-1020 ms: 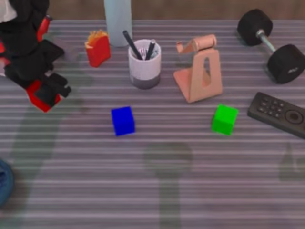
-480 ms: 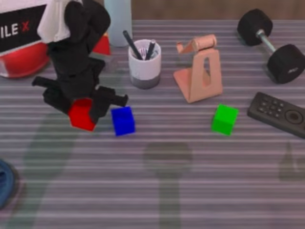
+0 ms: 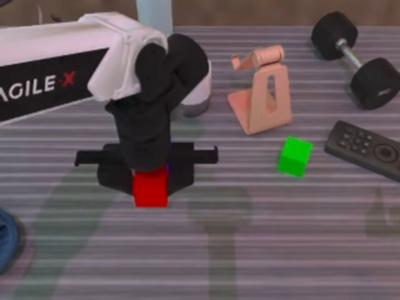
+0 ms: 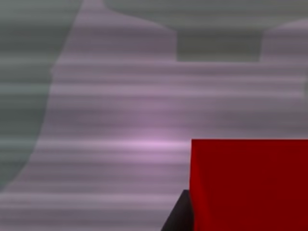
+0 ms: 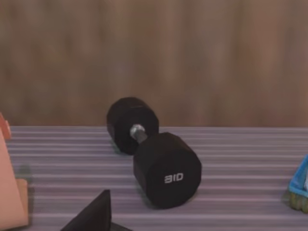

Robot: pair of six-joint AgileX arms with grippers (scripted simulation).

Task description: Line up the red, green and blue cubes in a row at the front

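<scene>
My left gripper (image 3: 150,187) is shut on the red cube (image 3: 150,190), holding it over the table left of centre. In the left wrist view the red cube (image 4: 250,185) fills the lower corner above the striped cloth. The blue cube is almost wholly hidden under the left arm; only a thin blue sliver (image 3: 167,167) shows beside the gripper. The green cube (image 3: 295,156) stands alone on the right half of the table. My right arm is outside the top view; a dark piece of my right gripper (image 5: 98,216) shows at the edge of its wrist view.
A black dumbbell (image 3: 355,59) lies at the back right, with a remote (image 3: 365,149) in front of it. A tan phone stand (image 3: 262,94) stands behind the green cube. The white pen cup (image 3: 201,94) and a pale bottle (image 3: 156,15) are partly covered by the arm.
My left arm has swung right and forward with the red cube, from the back left to over the blue cube, which it now covers along with the fries box.
</scene>
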